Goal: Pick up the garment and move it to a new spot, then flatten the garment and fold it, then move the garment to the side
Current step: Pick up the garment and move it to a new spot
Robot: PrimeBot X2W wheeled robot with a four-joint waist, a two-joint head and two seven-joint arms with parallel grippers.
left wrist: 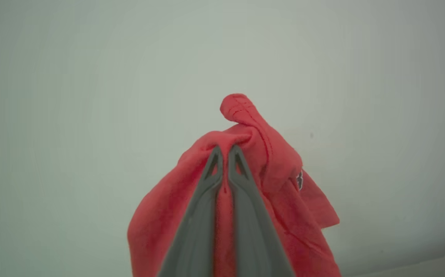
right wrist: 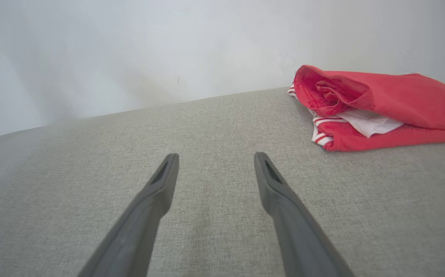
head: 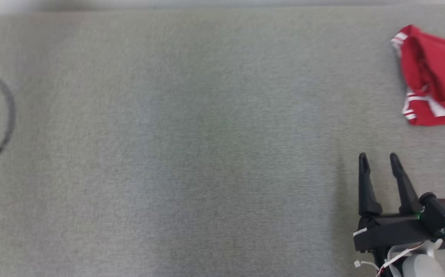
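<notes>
The garment [left wrist: 280, 165] is bunched up right at the tips of your left gripper [left wrist: 225, 148]. The jaws are clenched on a fold of the red cloth, and the rest droops down either side of them. Past the tips there's just pale wall [left wrist: 91, 77], so I'd say it's up off the bench [head: 188, 154] and the pick-up part is done.

Everything else is left though: drop it at a new spot, flatten, fold, slide it aside.

Your right gripper [head: 378, 157] is released, with the jaws spread wide and nothing between them, low over the bench. Ahead of those jaws and off to their right, well apart, lies a second red piece [head: 434, 77] with white stripes, loosely folded. Can't tell if that one's part of your job.
</notes>
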